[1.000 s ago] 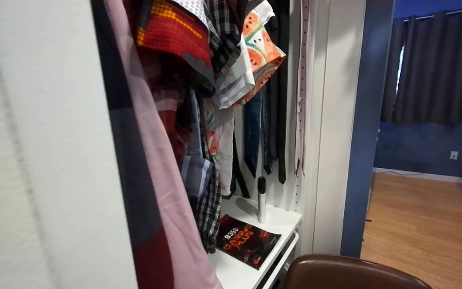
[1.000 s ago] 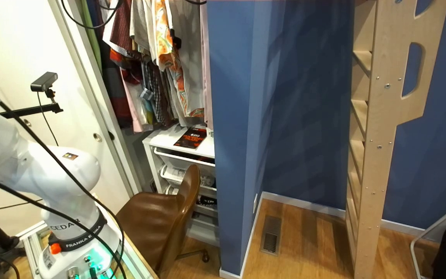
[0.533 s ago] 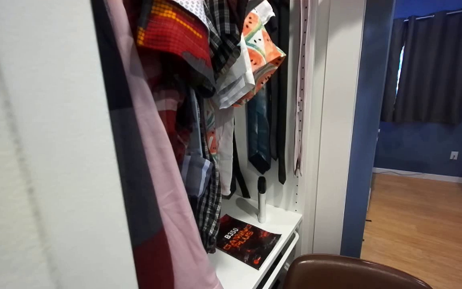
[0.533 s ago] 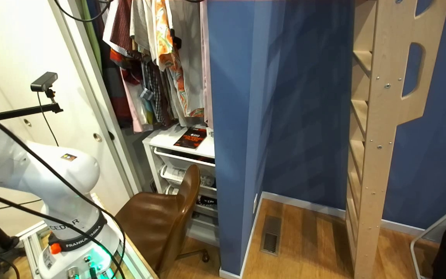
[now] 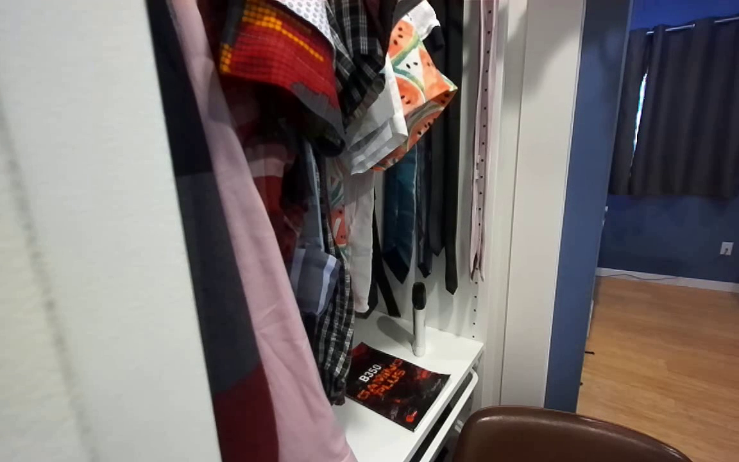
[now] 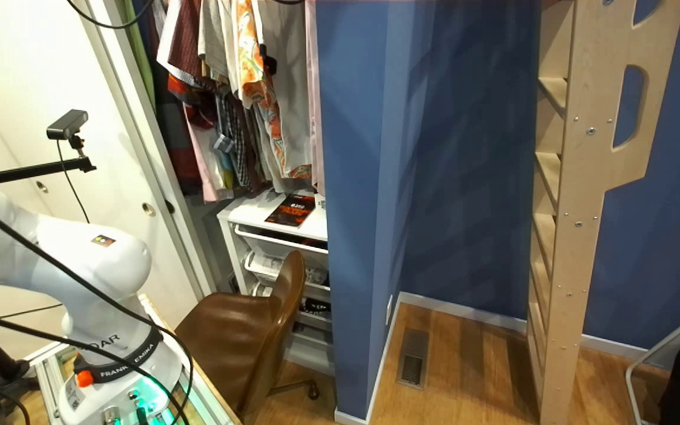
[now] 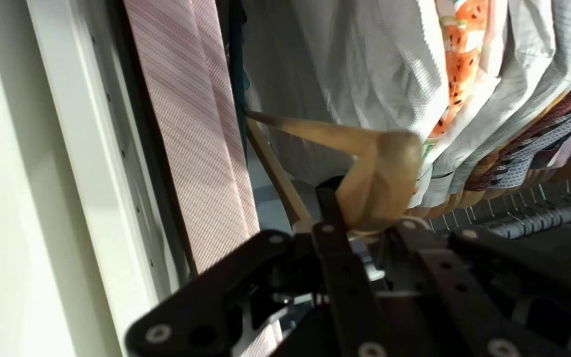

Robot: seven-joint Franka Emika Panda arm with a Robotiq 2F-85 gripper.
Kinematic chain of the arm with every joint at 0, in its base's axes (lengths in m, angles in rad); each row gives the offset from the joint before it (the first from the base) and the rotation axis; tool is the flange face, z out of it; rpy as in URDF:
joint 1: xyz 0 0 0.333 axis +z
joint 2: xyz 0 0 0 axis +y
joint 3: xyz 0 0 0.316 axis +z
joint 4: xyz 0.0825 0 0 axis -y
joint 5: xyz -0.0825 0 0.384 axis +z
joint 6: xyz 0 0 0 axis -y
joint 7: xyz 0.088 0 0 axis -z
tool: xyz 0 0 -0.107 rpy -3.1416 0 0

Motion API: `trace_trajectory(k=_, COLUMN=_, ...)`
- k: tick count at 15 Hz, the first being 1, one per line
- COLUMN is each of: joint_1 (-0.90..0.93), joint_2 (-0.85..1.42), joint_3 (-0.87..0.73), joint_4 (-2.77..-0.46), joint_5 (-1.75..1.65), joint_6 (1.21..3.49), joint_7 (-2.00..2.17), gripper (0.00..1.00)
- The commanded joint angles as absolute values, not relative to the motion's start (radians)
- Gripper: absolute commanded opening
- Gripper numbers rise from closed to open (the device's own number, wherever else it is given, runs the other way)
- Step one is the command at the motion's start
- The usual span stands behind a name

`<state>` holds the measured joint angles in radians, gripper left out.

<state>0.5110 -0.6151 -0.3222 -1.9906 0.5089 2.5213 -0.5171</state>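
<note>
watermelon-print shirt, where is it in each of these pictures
In an exterior view, the watermelon-print shirt: mostly top, just right of centre.
In an exterior view, the shirt: top, left of centre.
In the wrist view, the shirt: upper right, right of the nearest wooden hanger.
Shared landmark: the pink tie, right of the shirt in both exterior views, left in the wrist view.

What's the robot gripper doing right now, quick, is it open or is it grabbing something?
Gripper: jaws closed, holding a light-brown, angled wooden hanger.
</note>
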Motion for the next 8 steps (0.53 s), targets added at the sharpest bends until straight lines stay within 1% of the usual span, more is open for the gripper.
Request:
trace_trajectory(k=1, joint_1=0.462, joint_2=-0.671, joint_3=-0.327, joint_4=-2.016, joint_5=0.526, joint_6=2.471, joint_7=-0.551, gripper=0.04)
trace_trajectory(k=8, joint_1=0.429, joint_2=-0.730, joint_3=-0.362, joint_4=-2.034, joint_5=0.531, joint_6=2.437, joint_7=-0.569, gripper=0.04)
